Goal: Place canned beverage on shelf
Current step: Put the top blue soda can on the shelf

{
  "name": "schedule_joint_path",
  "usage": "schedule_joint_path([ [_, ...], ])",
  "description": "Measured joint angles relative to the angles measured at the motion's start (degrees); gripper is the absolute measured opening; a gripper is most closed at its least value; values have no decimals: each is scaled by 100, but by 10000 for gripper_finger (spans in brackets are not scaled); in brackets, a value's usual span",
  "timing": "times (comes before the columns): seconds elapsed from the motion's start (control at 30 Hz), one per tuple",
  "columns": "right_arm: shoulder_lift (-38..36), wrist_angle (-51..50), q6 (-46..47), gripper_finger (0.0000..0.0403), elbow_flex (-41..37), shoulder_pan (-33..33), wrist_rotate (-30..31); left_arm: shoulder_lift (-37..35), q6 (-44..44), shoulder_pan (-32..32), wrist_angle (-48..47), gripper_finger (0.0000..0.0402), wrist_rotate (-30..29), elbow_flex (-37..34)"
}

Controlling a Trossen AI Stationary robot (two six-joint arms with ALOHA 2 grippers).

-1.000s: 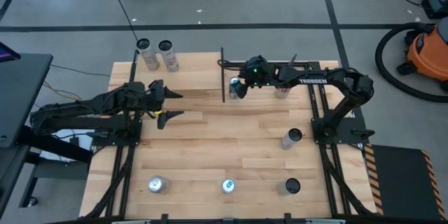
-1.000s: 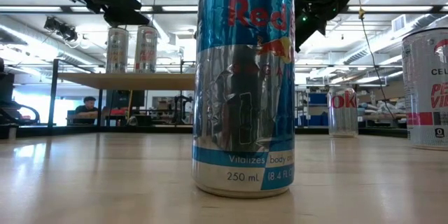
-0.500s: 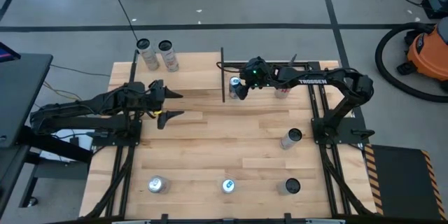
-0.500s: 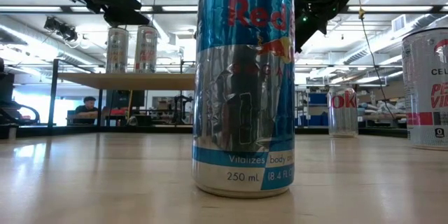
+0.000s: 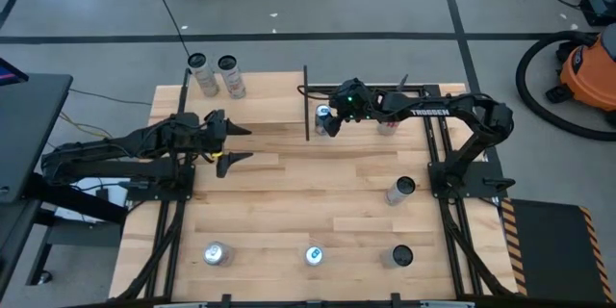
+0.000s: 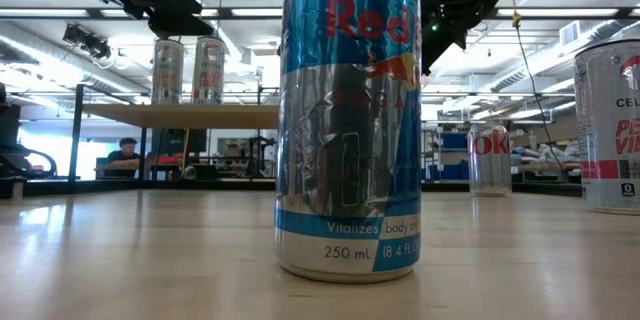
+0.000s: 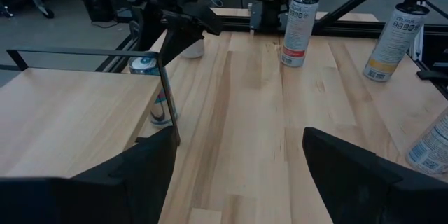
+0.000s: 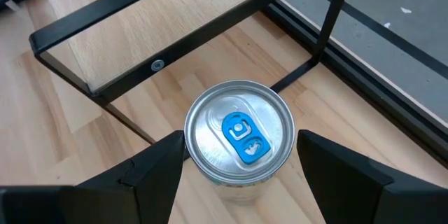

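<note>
Standing on the worktop (image 5: 289,183) just beside the shelf's black corner post was the blue-tabbed can (image 8: 239,134), upright, its silver lid facing the right wrist view. Right claw (image 8: 238,164): poised directly above that can, fingers (image 8: 150,164) parted to either side of the lid and not touching it; nothing held. Shelf (image 5: 265,96): pale-wood panel in a black rod frame at the worktop's far edge, already carrying two tall cans (image 5: 217,75) at its far left end. Left claw (image 5: 231,142): waiting wide apart and holding nothing, near the shelf's front edge. Other stock on the worktop: one can (image 5: 400,190) near the right arm's base, one under its forearm, three more (image 5: 313,255) in a row along the near edge.

Handling note, as judgement: the grasp is not yet made. Lower straight down so both fingers pass the rim evenly, close on the can's body, then lift clear above the black rail before carrying it over the panel.
</note>
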Motion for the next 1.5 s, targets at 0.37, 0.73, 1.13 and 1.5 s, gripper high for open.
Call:
schedule_joint_path([
  [0.37,0,-103,41,283,0,0,-20,0,0,0,0,311,0,0],
  [0.73,0,-85,42,212,0,2,-2,0,0,1,-2,311,1,0],
  [1.13,-4,-83,44,197,0,2,-35,0,-9,0,-50,311,2,0],
  [1.5,-4,-116,57,200,0,4,-302,0,-55,-1,-90,311,2,0],
])
